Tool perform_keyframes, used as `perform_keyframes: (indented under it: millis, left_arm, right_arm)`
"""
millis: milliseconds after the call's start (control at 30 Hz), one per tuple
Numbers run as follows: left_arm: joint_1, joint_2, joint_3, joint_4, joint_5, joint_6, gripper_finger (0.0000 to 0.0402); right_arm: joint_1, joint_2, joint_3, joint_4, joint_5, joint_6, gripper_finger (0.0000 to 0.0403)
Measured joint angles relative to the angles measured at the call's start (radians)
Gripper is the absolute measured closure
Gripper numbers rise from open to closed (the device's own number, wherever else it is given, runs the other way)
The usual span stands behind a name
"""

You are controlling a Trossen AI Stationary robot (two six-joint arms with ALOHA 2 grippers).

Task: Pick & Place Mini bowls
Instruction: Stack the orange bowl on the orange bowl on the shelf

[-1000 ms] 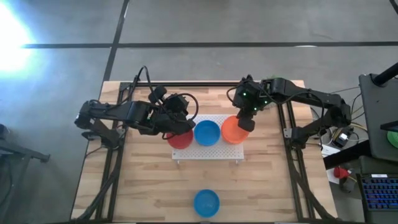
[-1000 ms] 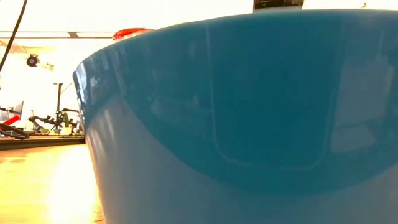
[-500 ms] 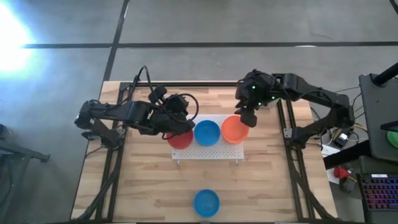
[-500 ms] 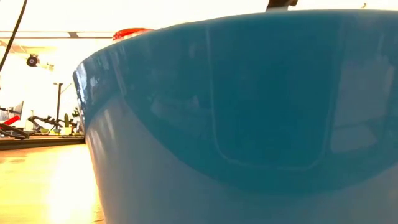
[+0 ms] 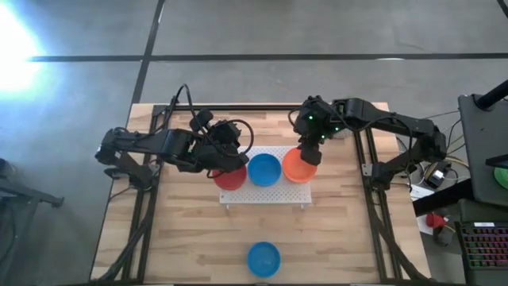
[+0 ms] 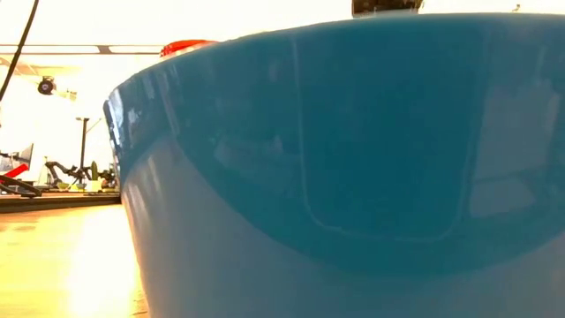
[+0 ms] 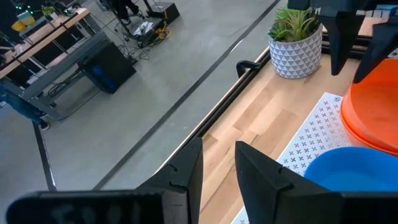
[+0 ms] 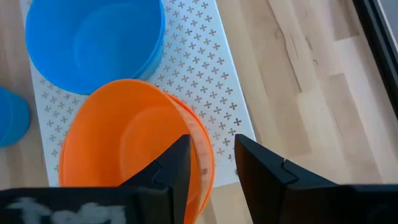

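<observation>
Hovering over the orange mini bowl [image 5: 299, 165] on the white perforated board [image 5: 265, 188], my right gripper [image 5: 308, 153] has its fingers parted well above the bowl's far rim, gripping nothing. The bowl looks like thin, light, stiff plastic with a slick wall — I judge a pinch on the rim the only sound hold. It nearly touches the blue mini bowl [image 5: 263, 168], with the red mini bowl [image 5: 231, 177] beyond under my left gripper [image 5: 225, 161], which is part open. Open desk [image 5: 341, 230] lies toward the front — only a second blue mini bowl [image 5: 263, 259] there.
</observation>
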Motion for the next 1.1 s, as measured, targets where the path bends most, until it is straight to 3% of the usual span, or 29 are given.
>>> perform_keyframes:
  millis: [533,900,1100]
  left_arm:
    - [0.0,0.0,0.0,-0.001,0.0,0.0,0.0305]
    - [0.001,0.0,-0.001,-0.007,0.001,0.003,0.0305]
    - [0.001,0.0,-0.001,-0.007,0.001,0.026,0.0305]
  right_arm:
    - [0.0,-0.023,0.042,0.006,-0.002,-0.005,0.0312]
    - [0.0,-0.009,-0.039,0.009,-0.001,-0.008,0.0314]
    - [0.0,-0.012,-0.01,0.004,-0.004,-0.006,0.0324]
